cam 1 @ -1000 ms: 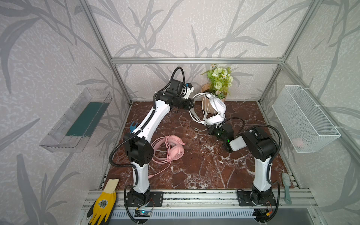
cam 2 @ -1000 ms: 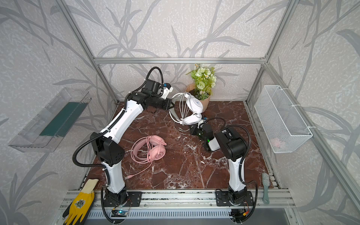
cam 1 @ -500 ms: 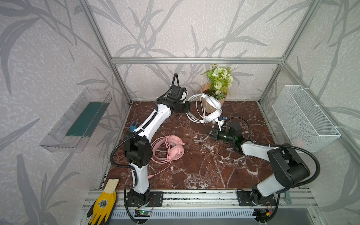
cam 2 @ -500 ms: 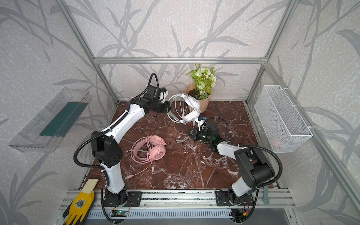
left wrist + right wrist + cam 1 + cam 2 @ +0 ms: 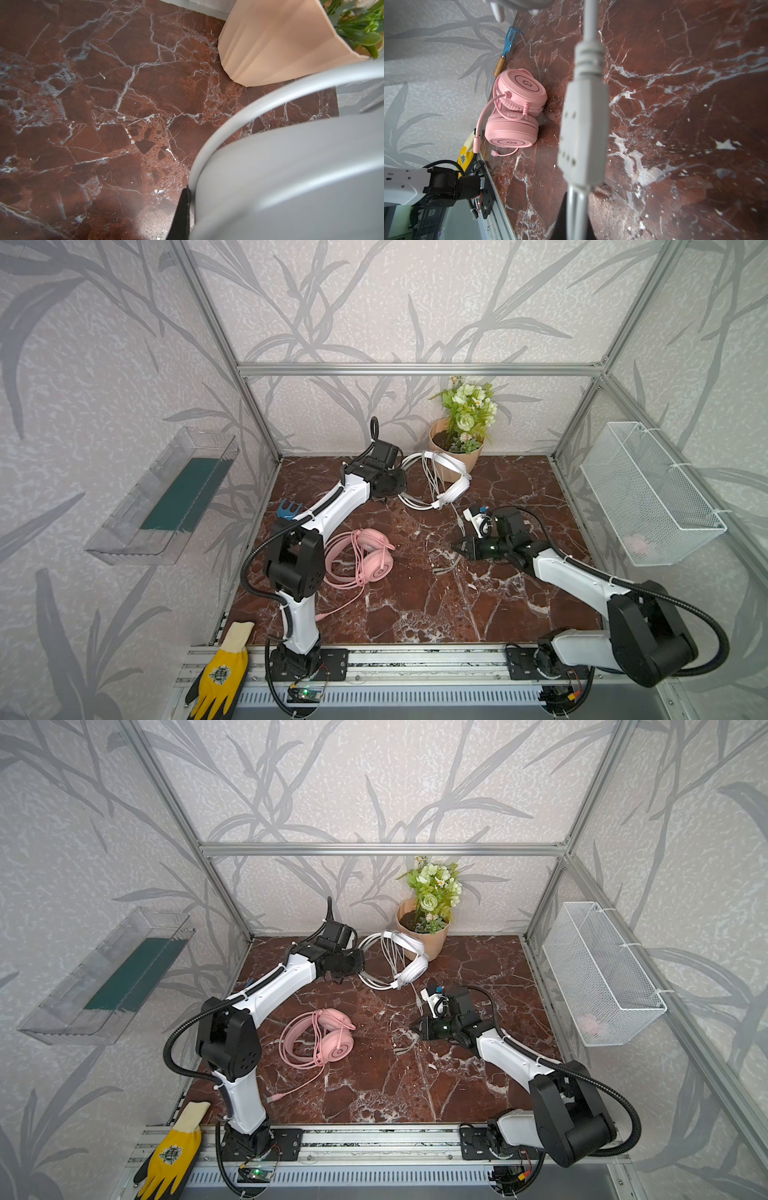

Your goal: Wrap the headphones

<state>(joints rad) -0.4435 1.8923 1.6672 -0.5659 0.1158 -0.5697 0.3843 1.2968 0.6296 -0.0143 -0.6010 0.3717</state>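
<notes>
**Top views.** Found left gripper clamped on the headband of the white headphones, at 12 o'clock on the marble table, just in front of the flower pot. Noted several turns of white cable looped across that headband. Found right gripper just off table centre toward 3 o'clock, pinched narrow on the loose run of the same cable, plug end trailing toward 6 o'clock. Logged pink headphones at 9 o'clock, lying apart from both grippers. Confirmed same layout: left gripper, white headphones, right gripper, pink headphones.

**Left wrist view.** Seen close up: white headphones against one of the black fingers; flower pot standing beyond.

**Right wrist view.** Noted white cable with its inline block running into the closed jaws. Logged pink headphones on their side, earcups together, near a blue rake.
</notes>
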